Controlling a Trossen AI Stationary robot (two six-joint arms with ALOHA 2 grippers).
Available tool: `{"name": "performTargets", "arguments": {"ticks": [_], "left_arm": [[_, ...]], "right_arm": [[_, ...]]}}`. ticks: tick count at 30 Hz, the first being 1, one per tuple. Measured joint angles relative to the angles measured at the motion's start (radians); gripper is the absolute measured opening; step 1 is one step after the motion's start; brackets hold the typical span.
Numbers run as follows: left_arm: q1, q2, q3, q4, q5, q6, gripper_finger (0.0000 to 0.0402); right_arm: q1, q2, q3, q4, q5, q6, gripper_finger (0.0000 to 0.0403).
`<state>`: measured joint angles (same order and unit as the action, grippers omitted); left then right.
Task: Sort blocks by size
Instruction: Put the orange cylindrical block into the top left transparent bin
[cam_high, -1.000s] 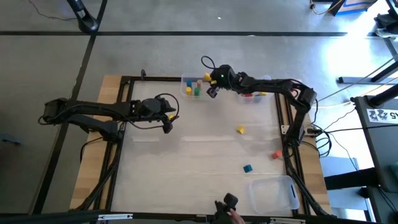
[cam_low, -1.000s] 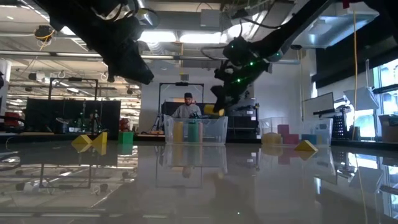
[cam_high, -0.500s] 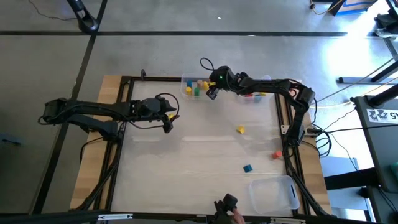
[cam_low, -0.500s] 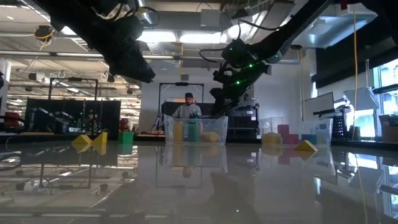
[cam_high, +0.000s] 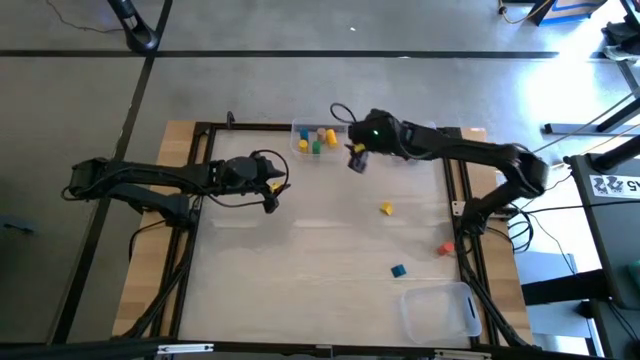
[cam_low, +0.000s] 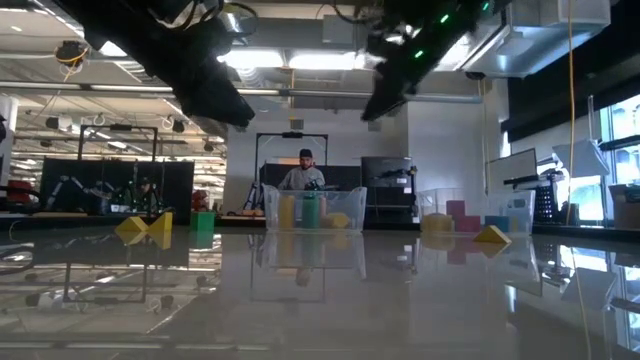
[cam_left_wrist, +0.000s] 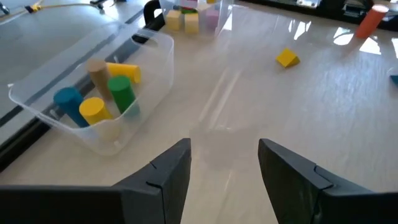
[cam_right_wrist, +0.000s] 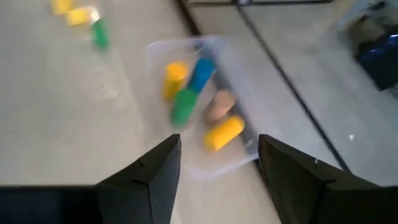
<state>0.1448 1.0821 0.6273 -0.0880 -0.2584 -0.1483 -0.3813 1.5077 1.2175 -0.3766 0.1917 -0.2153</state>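
A clear bin (cam_high: 314, 139) at the table's far edge holds several small cylinder blocks: yellow, blue, green and tan (cam_right_wrist: 186, 93). It also shows in the left wrist view (cam_left_wrist: 93, 99) and in the low view (cam_low: 314, 210). A yellow block (cam_high: 386, 208), a red block (cam_high: 446, 248) and a blue block (cam_high: 398, 270) lie loose on the table's right half. My right gripper (cam_high: 355, 158) hovers open and empty just right of and near the bin, high above the table (cam_low: 385, 95). My left gripper (cam_high: 270, 196) hovers open and empty over the table's left half.
A second clear bin (cam_left_wrist: 193, 15) with yellow and pink blocks stands at the far edge under my right arm. A third clear bin (cam_high: 440, 312) sits at the near right corner. A black frame (cam_high: 200, 200) edges the table. A person (cam_low: 303, 172) sits beyond the table.
My right gripper, which held a yellow block over the far bin, has let it go; the block now lies in the bin. The gripper has then risen and gone toward the table's right and near edges. My left arm has kept still.
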Motion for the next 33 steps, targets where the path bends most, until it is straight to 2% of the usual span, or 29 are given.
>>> {"name": "performTargets", "arguments": {"ticks": [4, 10, 18, 23, 28, 33], "left_arm": [[0.0, 0.0, 0.0, 0.028, 0.0, 0.023, 0.0175], [0.0, 0.0, 0.0, 0.08, 0.0, 0.033, 0.0175], [0.0, 0.0, 0.0, 0.117, 0.0, 0.05, 0.0175], [0.0, 0.0, 0.0, 0.179, 0.0, 0.081, 0.0175], [0.0, 0.0, 0.0, 0.189, 0.0, 0.081, 0.0175], [-0.001, 0.0, 0.0, 0.183, 0.0, 0.079, 0.0175]], "right_arm": [[0.07, -0.102, 0.0, -0.212, 0.0, 0.032, 0.0211], [0.167, -0.209, 0.0, -0.548, -0.021, 0.182, 0.0211], [0.295, -0.231, -0.001, -0.936, -0.133, 0.436, 0.0211], [0.387, -0.23, -0.001, -0.981, -0.124, 0.54, 0.0211], [0.499, -0.23, -0.044, -0.955, -0.004, 0.605, 0.0211], [0.578, -0.229, -0.133, -0.987, -0.048, 0.65, 0.0211]]}}
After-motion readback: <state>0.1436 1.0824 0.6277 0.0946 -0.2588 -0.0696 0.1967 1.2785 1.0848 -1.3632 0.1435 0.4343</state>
